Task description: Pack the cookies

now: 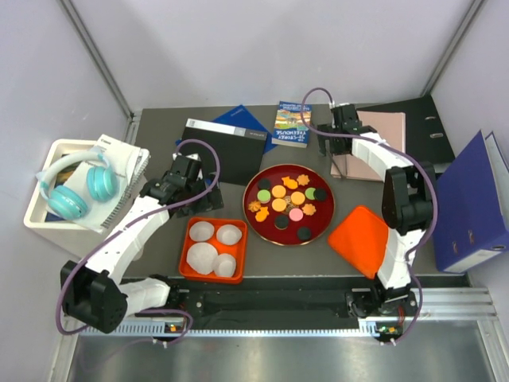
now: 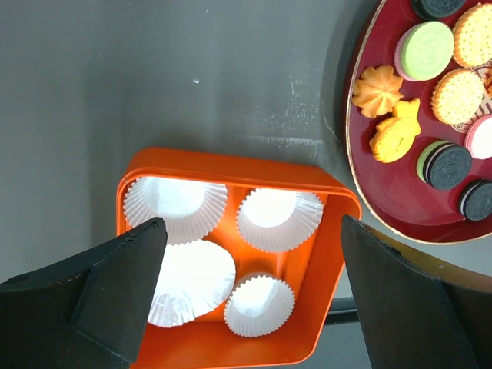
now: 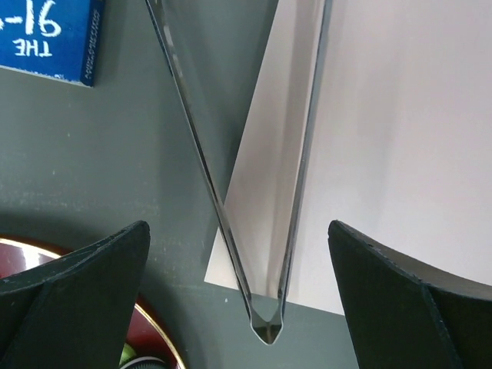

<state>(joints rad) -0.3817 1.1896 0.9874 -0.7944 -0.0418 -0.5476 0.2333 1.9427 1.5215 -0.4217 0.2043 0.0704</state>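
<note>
The cookies (image 1: pixel 288 204) lie as a spread of round and shaped pieces on a dark red plate (image 1: pixel 258 219) at the table's middle. In the left wrist view a green one (image 2: pixel 424 50) and an orange flower shape (image 2: pixel 377 88) show on the plate (image 2: pixel 384 196). An orange box (image 1: pixel 190 227) with several white paper cups (image 2: pixel 278 219) sits left of the plate. My left gripper (image 1: pixel 191 187) (image 2: pixel 252 223) hangs open above the box, holding nothing. My right gripper (image 1: pixel 343 131) (image 3: pixel 238 227) stands open over metal tongs (image 3: pixel 261 254) that lie across a pink folder's edge (image 3: pixel 400 138).
An orange lid (image 1: pixel 359 239) lies right of the plate. Books (image 1: pixel 290 123) and a black binder (image 1: pixel 223 139) sit at the back. A blue binder (image 1: pixel 469 207) stands at the right. Teal headphones (image 1: pixel 79 187) rest on a white box at the left.
</note>
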